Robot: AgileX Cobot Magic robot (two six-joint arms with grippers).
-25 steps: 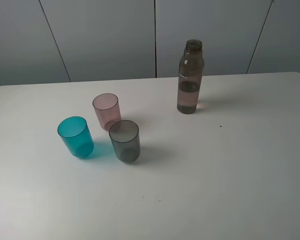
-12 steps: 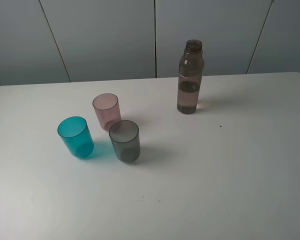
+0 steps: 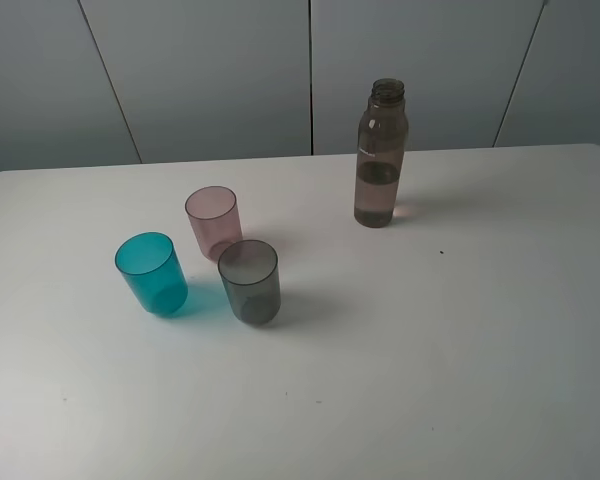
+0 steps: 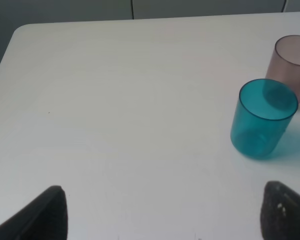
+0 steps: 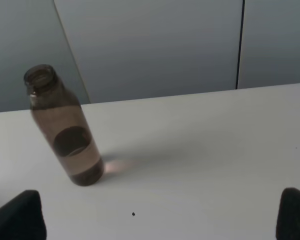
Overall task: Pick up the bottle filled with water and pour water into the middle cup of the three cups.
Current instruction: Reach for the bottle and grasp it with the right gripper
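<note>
Smoky brown-grey plastic, the bottle [image 3: 379, 160] stands upright, part-filled, at the far side of the table [image 3: 460, 340]; a pale mark on its shoulder is too small to read. The middle cup [image 3: 213, 222] stands well apart from it, just behind the teal cup [image 3: 152, 273] and the grey cup [image 3: 249, 281].

Left wrist view: the left gripper [image 4: 165, 215] is spread wide and empty, with only its dark tips showing; the middle cup, beyond it, is cut by the frame edge.

Right wrist view: the right gripper [image 5: 155, 217] is likewise spread and empty, with the bottle ahead and clear of both tips.
</note>
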